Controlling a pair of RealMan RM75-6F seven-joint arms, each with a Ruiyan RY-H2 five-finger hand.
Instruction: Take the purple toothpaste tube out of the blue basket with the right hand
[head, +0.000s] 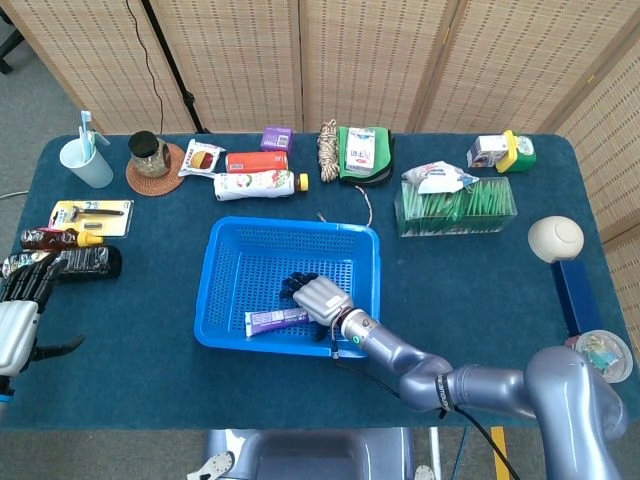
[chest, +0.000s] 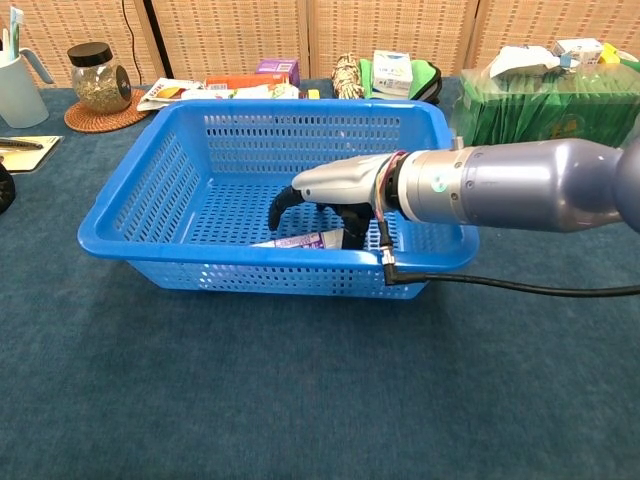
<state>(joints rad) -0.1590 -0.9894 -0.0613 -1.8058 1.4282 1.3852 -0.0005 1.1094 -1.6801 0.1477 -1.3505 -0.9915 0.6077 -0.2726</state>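
Observation:
The purple toothpaste tube (head: 277, 319) (chest: 303, 240) lies flat along the near wall of the blue basket (head: 224, 262) (chest: 150, 175). My right hand (head: 316, 296) (chest: 335, 185) is down inside the basket over the tube's right, white end. Its fingers (chest: 281, 204) curve down on the far side of the tube and its thumb reaches down by the cap end. No firm grip on the tube shows. My left hand (head: 20, 312) hovers at the table's left edge, fingers apart and holding nothing.
The basket wall stands below my right forearm (chest: 500, 185). Behind the basket are a bottle (head: 258, 184), a rope coil (head: 328, 150) and a green pouch (head: 364, 153). A green box (head: 455, 204) is at right; dark packets (head: 80, 262) are near the left hand.

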